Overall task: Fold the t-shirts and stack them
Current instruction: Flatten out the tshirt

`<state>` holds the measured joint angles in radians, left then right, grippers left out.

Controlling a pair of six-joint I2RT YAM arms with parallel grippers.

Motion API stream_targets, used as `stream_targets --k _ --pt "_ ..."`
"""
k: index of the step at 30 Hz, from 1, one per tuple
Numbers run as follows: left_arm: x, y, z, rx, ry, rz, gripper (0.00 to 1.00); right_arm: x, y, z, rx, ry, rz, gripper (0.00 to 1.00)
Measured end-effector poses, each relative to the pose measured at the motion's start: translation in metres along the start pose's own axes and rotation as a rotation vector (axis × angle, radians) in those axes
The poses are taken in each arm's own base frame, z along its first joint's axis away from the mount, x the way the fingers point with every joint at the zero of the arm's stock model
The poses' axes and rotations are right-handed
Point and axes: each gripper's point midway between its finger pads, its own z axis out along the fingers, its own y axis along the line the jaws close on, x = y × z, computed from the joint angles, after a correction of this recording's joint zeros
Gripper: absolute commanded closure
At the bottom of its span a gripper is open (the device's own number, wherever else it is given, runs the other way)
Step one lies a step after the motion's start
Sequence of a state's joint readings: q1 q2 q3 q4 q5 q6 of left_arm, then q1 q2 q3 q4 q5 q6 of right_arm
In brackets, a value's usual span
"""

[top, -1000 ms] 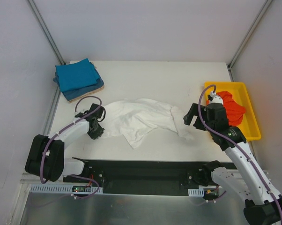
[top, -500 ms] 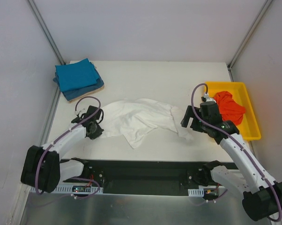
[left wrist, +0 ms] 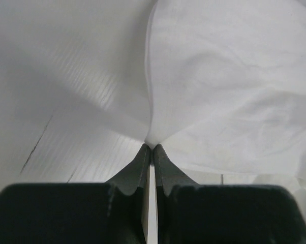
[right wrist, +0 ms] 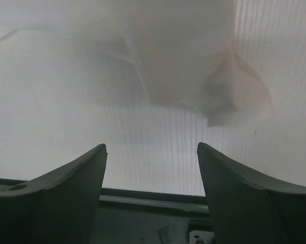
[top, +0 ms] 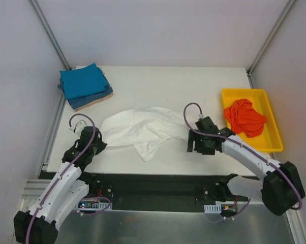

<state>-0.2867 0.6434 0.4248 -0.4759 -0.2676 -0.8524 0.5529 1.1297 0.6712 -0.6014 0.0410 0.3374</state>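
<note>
Left gripper (left wrist: 152, 148) pinches white shirt (left wrist: 219, 91); right gripper (right wrist: 151, 146) gapes wide

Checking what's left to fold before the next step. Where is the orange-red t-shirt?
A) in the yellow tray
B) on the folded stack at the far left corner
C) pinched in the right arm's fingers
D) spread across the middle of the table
A: the orange-red t-shirt lies crumpled inside the yellow tray at the table's right side; the cloth spread mid-table is the white t-shirt.
</note>
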Motion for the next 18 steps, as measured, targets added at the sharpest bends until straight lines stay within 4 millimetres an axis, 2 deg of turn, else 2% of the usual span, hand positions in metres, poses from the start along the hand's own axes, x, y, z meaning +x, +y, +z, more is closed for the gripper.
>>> stream_targets --k 1,3,7,10,12,17,18 --pt "-0.001 -0.001 -0.001 0.006 -0.005 0.000 1.00 -0.001 0.002 0.004 0.017 0.015 -0.011 0.35" --pt "-0.002 -0.001 -0.002 0.013 -0.012 0.001 1.00 -0.009 0.005 0.011 0.056 0.031 -0.023 0.40" --pt "0.000 0.001 -0.001 0.007 -0.006 0.006 1.00 -0.036 0.009 0.025 0.153 0.016 -0.032 0.48" --pt "0.002 0.003 0.001 0.001 -0.002 0.010 1.00 -0.048 0.005 0.033 0.223 0.003 -0.032 0.63" --pt "0.002 0.003 0.001 0.000 -0.002 0.012 1.00 -0.050 0.000 0.037 0.268 0.005 -0.034 0.76" --pt "0.002 0.004 0.001 -0.001 -0.003 0.019 1.00 -0.044 -0.014 0.038 0.353 0.024 -0.040 0.91" --pt "0.002 0.004 0.001 -0.001 -0.004 0.022 1.00 -0.043 -0.016 0.037 0.365 0.023 -0.043 0.99"
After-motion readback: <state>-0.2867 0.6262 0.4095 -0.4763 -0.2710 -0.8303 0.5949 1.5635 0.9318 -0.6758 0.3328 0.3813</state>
